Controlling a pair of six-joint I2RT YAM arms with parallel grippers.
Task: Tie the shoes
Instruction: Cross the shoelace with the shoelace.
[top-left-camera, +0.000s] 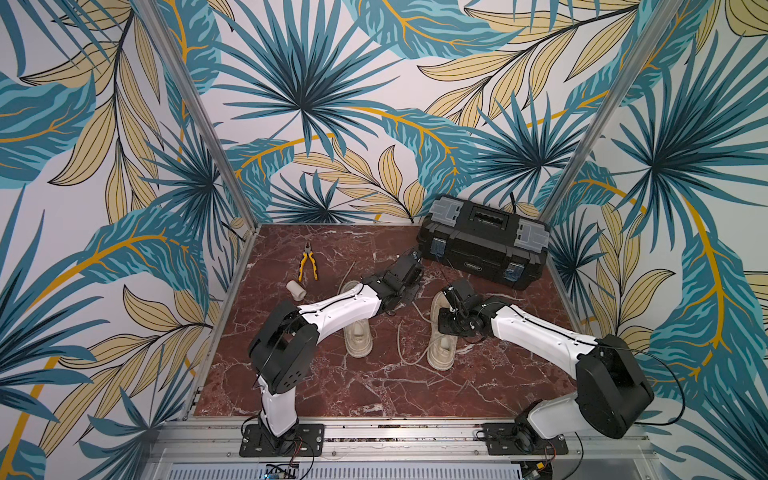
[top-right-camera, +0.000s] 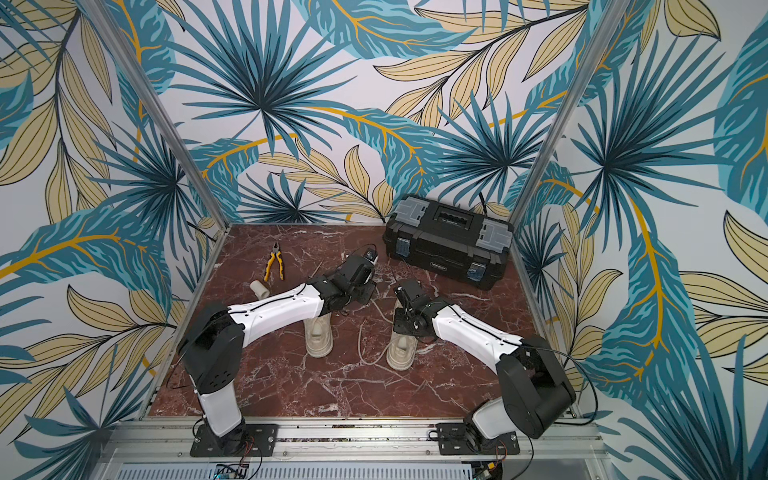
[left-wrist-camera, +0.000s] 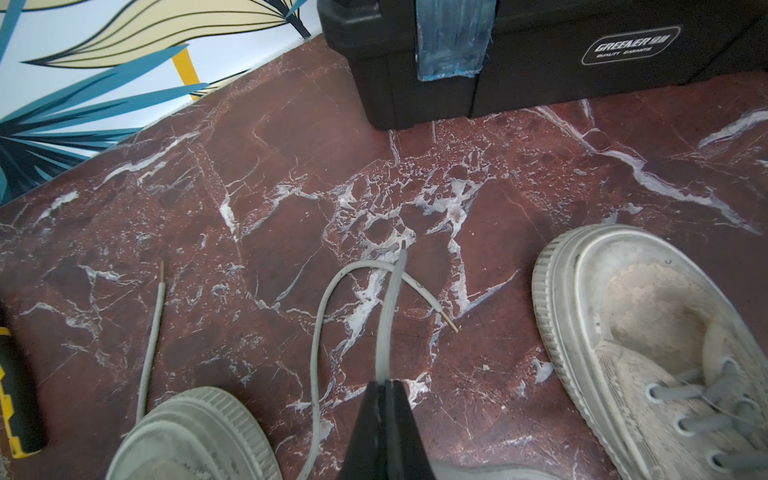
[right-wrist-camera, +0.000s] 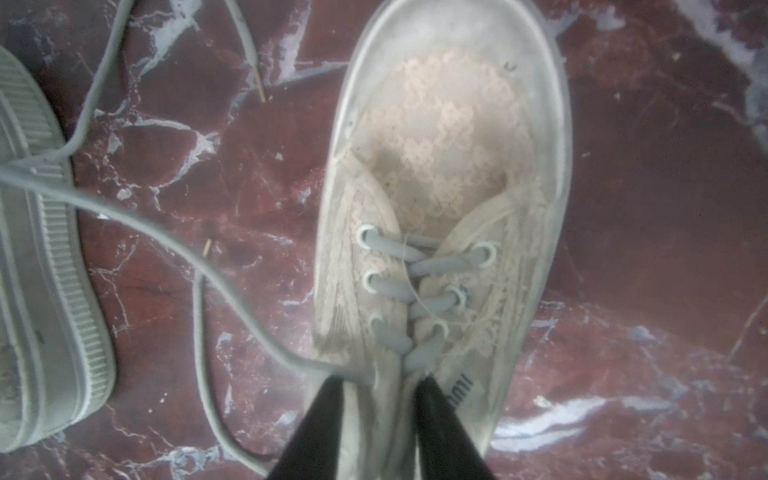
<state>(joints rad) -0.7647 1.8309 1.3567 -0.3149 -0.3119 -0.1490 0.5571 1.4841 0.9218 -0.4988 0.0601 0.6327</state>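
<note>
While the left gripper (left-wrist-camera: 384, 388) pinches a lace (left-wrist-camera: 390, 316) (tip free), the right gripper (right-wrist-camera: 380, 384) — half-open — straddles a shoe (right-wrist-camera: 449, 166).

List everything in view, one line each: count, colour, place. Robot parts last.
shoes: two, beige with pale ridged soles, mid-table side by side; the second under the right arm.
laces: untied, greyish beige, trailing on the table around the shoes.
pliers: one, yellow and black, far end, left arm's side.
plastic tube: one, cream, just nearer than the pliers.
toolbox: one, black with grey lid panels, far corner, right arm's side.
table: one, red-brown marble pattern.
walls: leaf print, blue and yellow.
left gripper: black, shut on a lace.
right gripper: black, jaws apart over the second shoe's lacing.
</note>
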